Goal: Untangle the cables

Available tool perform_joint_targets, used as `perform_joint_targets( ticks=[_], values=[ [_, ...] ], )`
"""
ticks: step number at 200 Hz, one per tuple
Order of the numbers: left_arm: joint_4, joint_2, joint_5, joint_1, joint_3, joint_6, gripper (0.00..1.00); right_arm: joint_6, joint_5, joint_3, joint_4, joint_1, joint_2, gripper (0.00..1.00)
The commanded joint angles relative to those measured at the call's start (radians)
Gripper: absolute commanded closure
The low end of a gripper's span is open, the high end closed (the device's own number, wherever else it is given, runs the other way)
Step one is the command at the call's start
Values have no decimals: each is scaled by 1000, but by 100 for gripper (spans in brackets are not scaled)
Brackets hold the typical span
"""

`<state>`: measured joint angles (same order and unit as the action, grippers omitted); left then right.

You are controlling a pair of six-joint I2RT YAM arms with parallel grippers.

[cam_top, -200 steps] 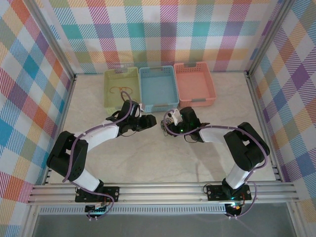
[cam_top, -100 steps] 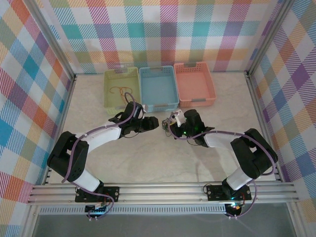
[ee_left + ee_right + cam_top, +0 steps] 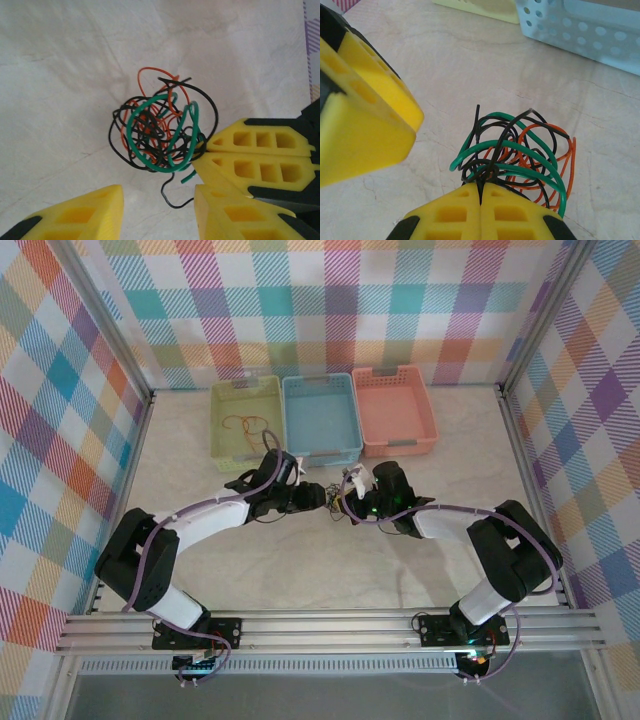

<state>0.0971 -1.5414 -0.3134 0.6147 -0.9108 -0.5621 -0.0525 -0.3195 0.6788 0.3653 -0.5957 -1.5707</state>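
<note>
Cables (image 3: 335, 496): found knotted into one loose ball of black, green and red-orange strands (image 3: 160, 130), out on the pale worktop (image 3: 300, 560), just in front of the blue basket (image 3: 320, 418) and between the two pincers; could not tell whether resting on the surface or lifted slightly. Right pincer (image 3: 480, 205): clenched, fingers pressed flat together, with a black strand entering the seam and green loops (image 3: 515, 150) fanning out just above the tips; seen from the left wrist as a pair of yellow fingers (image 3: 255, 155) meeting at the ball's right edge. Left pincer (image 3: 157, 215): partly open, fingers closing, set just short of the ball with one thin black tail trailing into the gap; touched nothing. From above, left pincer (image 3: 318, 498) met the ball from the left, right pincer (image 3: 347, 497) from the right. Yellow-green basket (image 3: 245, 440), blue basket and salmon basket (image 3: 394, 410): stood side by side along the far wall. Separate red-orange wire (image 3: 245, 424): lay coiled inside the yellow-green basket.
</note>
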Motion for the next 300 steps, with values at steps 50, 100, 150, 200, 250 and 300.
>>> perform_joint_targets(
  ticks=[50,100,150,200,250,300],
  values=[
    [43,45,16,13,-37,55,68,18,-115,31,-2,5,-6,100],
    [-7,58,-28,19,-19,43,74,23,-168,29,13,5,-6,100],
    [4,29,-31,22,-32,46,71,23,-193,35,12,5,-11,100],
    [27,-12,-41,31,-57,54,71,22,-199,35,12,5,-11,100],
    [59,-32,-22,31,-73,55,72,21,-201,33,14,5,-11,100],
    [80,-46,-12,31,-85,58,80,17,-201,33,17,6,-10,100]
  ],
)
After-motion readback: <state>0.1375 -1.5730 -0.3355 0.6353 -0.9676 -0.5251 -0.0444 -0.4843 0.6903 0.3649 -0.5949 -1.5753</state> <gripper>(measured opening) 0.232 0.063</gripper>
